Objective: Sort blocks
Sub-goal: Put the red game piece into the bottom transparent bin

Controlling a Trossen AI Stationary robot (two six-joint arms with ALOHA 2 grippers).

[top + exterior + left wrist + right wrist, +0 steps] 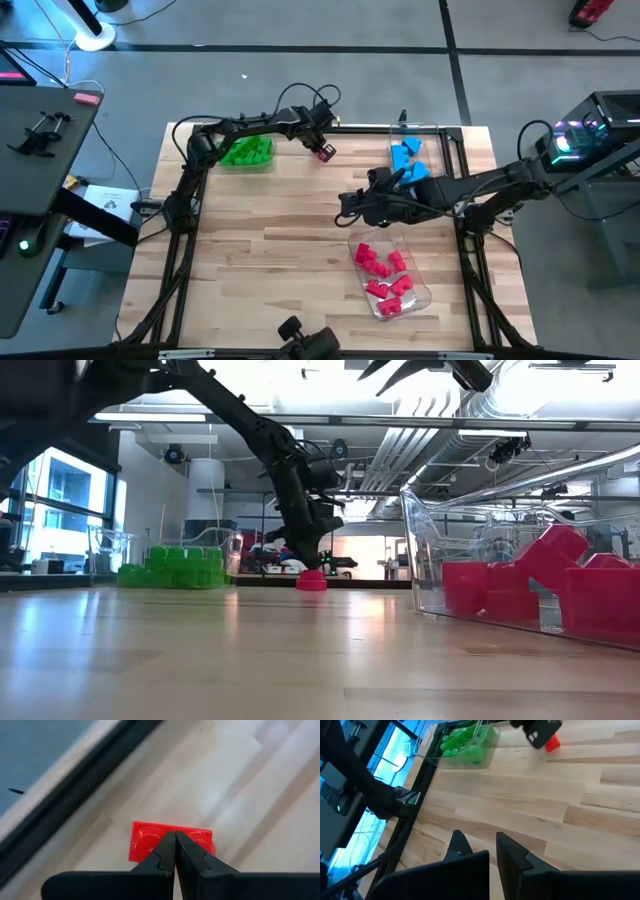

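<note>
A single red block (327, 153) (145, 840) lies flat on the wooden table near its far edge, studs up. My left gripper (322, 147) (175, 834) is shut and points steeply down, its tips right over the block's top (311, 581). My right gripper (352, 205) (480, 837) hangs shut above the middle of the table and holds nothing. Green blocks (247, 152) fill a clear tray at the far left. Blue blocks (408, 160) lie in a tray at the far right, and red blocks (385, 275) in a tray at the near right. My left gripper has its shut fingertips (167, 842) over the middle of the red block's studded top (150, 837), coming from above. The block rests flat on the table. Whether the tips touch it or stand just above it, I cannot tell.
The clear tray of red blocks (520, 550) stands close on the near right. The green tray (470, 742) sits just left of the lone block. A black frame (185, 210) runs along the table's edges. Bare wood (270, 250) lies at the near left.
</note>
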